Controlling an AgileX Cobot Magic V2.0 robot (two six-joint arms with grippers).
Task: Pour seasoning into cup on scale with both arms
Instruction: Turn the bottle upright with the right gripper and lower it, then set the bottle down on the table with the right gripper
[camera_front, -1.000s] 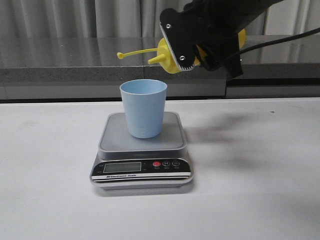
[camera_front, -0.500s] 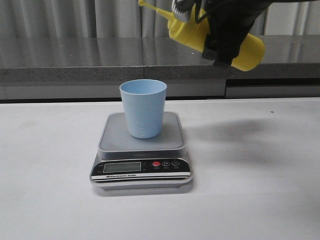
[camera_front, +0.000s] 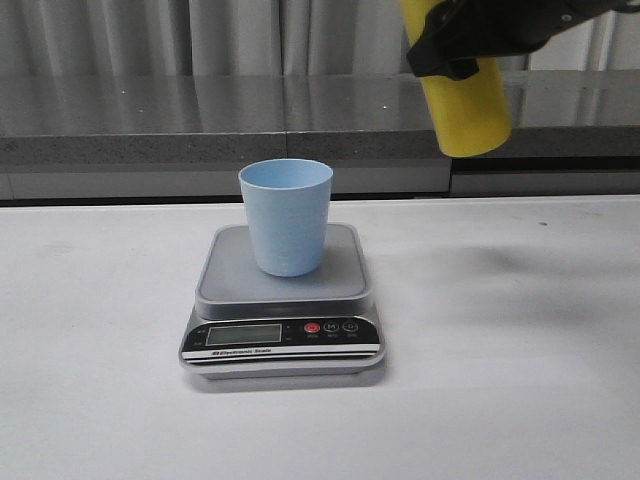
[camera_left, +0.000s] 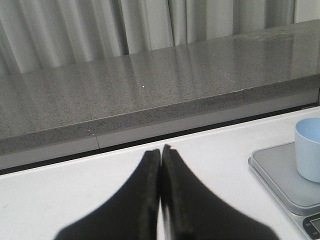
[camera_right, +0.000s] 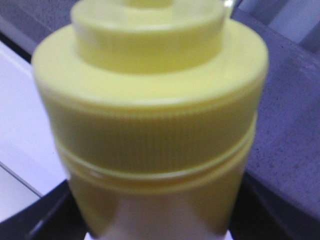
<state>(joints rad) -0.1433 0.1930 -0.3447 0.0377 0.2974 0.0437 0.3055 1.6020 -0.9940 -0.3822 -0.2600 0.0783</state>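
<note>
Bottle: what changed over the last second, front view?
The right claw swung the yellow bottle from tipped nozzle-left over the cup back to nearly upright, lifting it up and to the right; its nozzle is now out of frame. The grip stayed shut on it. Cup and scale did not move.

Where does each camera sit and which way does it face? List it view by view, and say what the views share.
Front view: faces forward over the table at the cup on the scale; right gripper holds the seasoning bottle up high.
Left wrist view: on the left arm, looking past the shut left gripper toward the counter.
Right wrist view: on the right arm, filled by the bottle's ribbed top.
Front and left wrist views share cup and scale.
</note>
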